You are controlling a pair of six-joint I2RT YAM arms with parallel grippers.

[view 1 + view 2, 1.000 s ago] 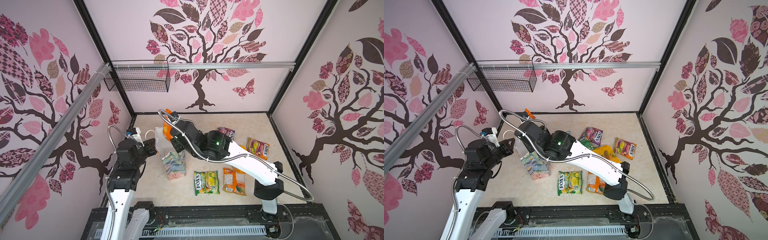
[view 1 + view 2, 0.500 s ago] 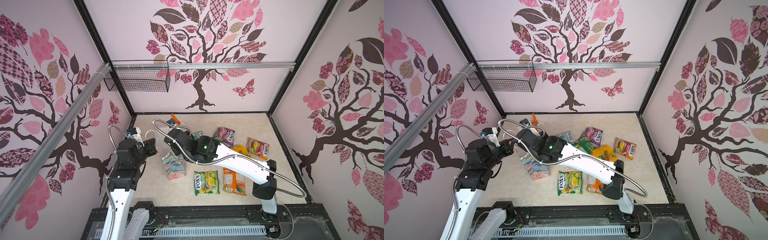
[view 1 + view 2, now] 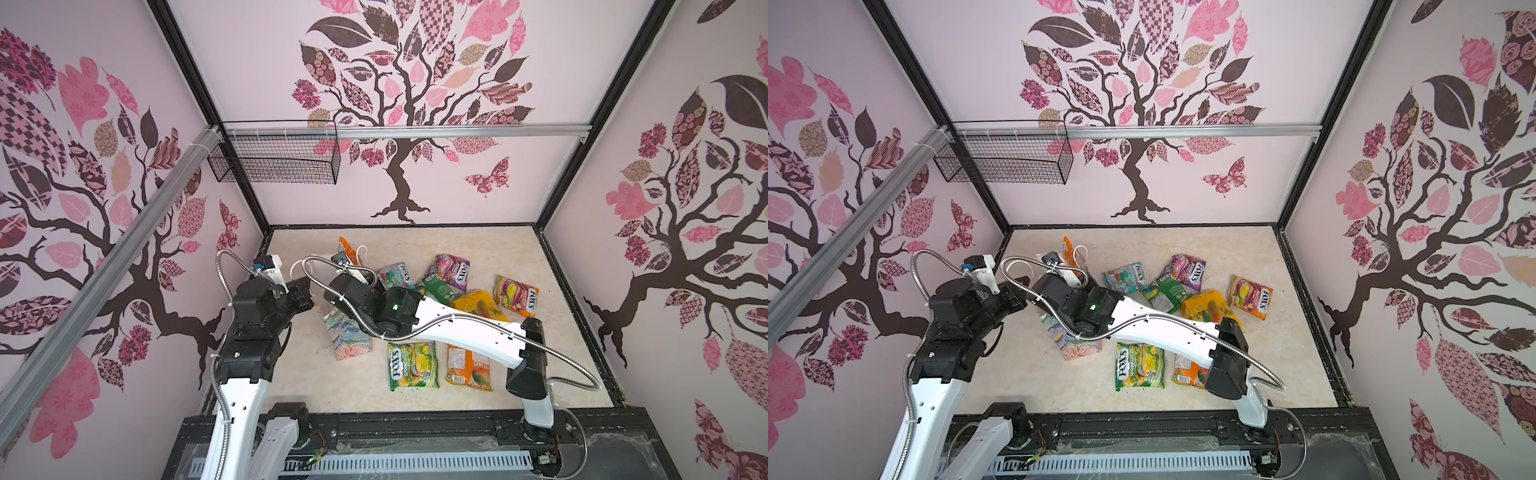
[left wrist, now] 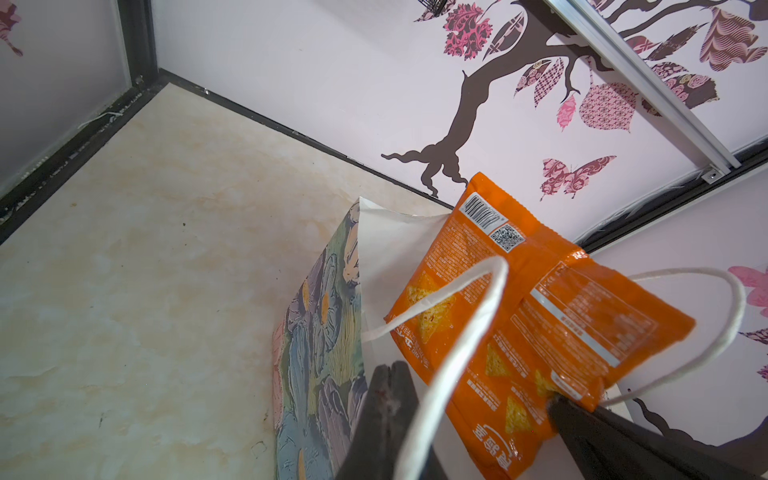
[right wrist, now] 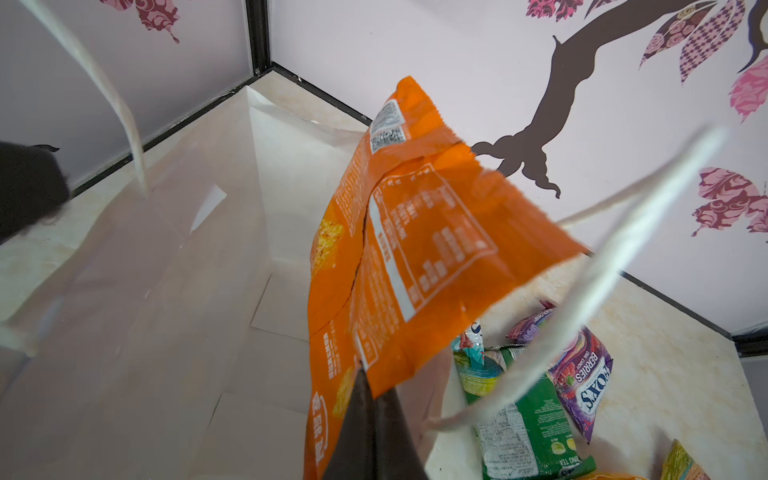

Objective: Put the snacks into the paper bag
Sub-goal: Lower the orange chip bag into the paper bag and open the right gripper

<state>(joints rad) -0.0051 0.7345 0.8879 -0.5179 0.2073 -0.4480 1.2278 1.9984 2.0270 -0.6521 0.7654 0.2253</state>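
The floral paper bag point(image 3: 348, 337) point(image 3: 1070, 341) stands at the left of the floor, its white inside point(image 5: 174, 291) open. My left gripper point(image 4: 390, 368) is shut, pinching the bag's rim beside a white cord handle point(image 4: 465, 332). My right gripper point(image 5: 371, 384) is shut on an orange snack pouch point(image 5: 399, 257) point(image 4: 536, 316) point(image 3: 345, 248). The pouch hangs between the handles in the bag's mouth, its top end above the rim. Several more snacks lie on the floor right of the bag, among them a teal pouch point(image 3: 395, 274) and a purple one point(image 3: 453, 270).
A green-yellow FOX'S pouch point(image 3: 412, 365) and an orange pouch point(image 3: 468, 368) lie near the front under my right arm point(image 3: 465, 332). A green pouch point(image 3: 440, 291), a yellow one point(image 3: 478, 305) and an orange FOX'S pouch point(image 3: 515, 291) lie further right. A black wire basket point(image 3: 274, 162) hangs on the back wall.
My right arm has swung left and lower, carrying the orange pouch down into the bag's mouth and uncovering the teal pouch. The left arm has kept still on the bag's rim.
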